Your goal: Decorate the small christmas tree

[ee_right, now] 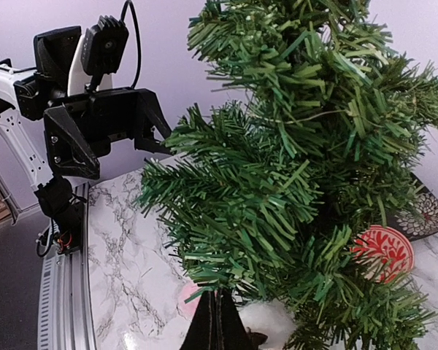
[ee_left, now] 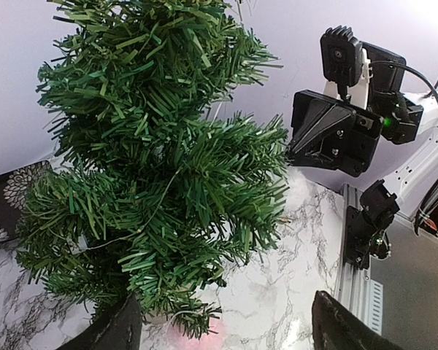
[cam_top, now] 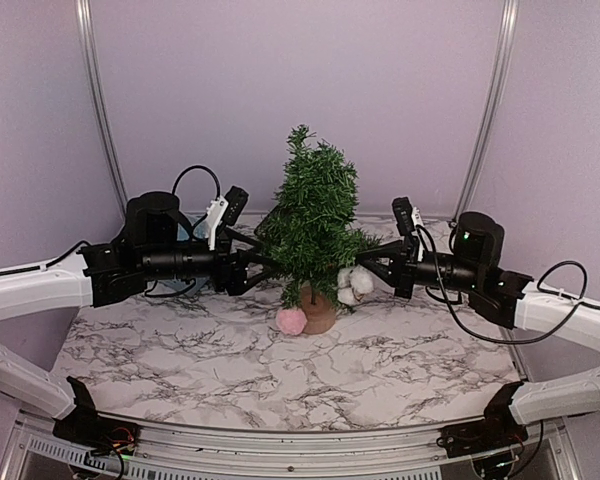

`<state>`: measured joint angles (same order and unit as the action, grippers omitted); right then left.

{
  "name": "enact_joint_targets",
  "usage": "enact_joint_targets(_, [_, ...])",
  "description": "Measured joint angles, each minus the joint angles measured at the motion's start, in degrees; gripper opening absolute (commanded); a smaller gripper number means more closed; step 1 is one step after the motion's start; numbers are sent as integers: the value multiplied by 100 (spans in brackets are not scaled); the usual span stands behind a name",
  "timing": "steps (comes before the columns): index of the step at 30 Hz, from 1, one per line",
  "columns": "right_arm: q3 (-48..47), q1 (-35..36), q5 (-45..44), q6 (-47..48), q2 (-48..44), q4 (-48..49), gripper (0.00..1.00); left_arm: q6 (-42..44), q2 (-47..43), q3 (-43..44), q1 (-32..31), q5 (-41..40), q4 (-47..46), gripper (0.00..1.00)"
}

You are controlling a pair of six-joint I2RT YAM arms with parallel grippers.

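The small christmas tree [cam_top: 310, 225] stands upright at the middle of the marble table on its tan stump [cam_top: 320, 312]. A pink pom-pom [cam_top: 291, 320] lies against the stump. A white fluffy ornament [cam_top: 355, 284] hangs at the lower right branches. My left gripper [cam_top: 260, 266] is at the tree's left side, its jaws open wide [ee_left: 226, 332] beside the lower branches [ee_left: 153, 168]. At the tree's right side my right gripper [cam_top: 368, 270] is shut [ee_right: 219, 324], just under a branch and next to the white ornament [ee_right: 266, 321]. A red patterned disc [ee_right: 382, 251] hangs in the branches.
A dark cloth with a white flower pattern [ee_left: 7, 197] lies behind the tree. The marble tabletop [cam_top: 400, 370] ends in a metal rail [cam_top: 280, 450] at the near edge. Purple walls close off the back and sides.
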<state>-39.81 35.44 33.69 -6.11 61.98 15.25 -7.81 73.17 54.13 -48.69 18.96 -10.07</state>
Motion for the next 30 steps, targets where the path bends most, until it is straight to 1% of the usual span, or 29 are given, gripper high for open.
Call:
enact_joint_targets(6, [11,0,-555,138,11,-33,0,66,31,-9,0,-105,-2,80])
enact_joint_targets(12, [11,0,-1132,275,11,-302,0,105,85,-24,0,-160,0,80])
enact_joint_targets(18, [11,0,-1381,339,11,-542,0,146,109,-24,0,-170,-2,80])
enact_joint_targets(21, [11,0,-1436,341,-2,-616,6,155,120,-24,0,-170,-2,80])
enact_joint_targets(25, [17,0,-1486,337,-39,-645,19,168,153,-24,0,-168,-4,80])
enact_joint_targets(30, [17,0,-1558,323,-162,-688,44,168,203,-24,0,-168,-7,80])
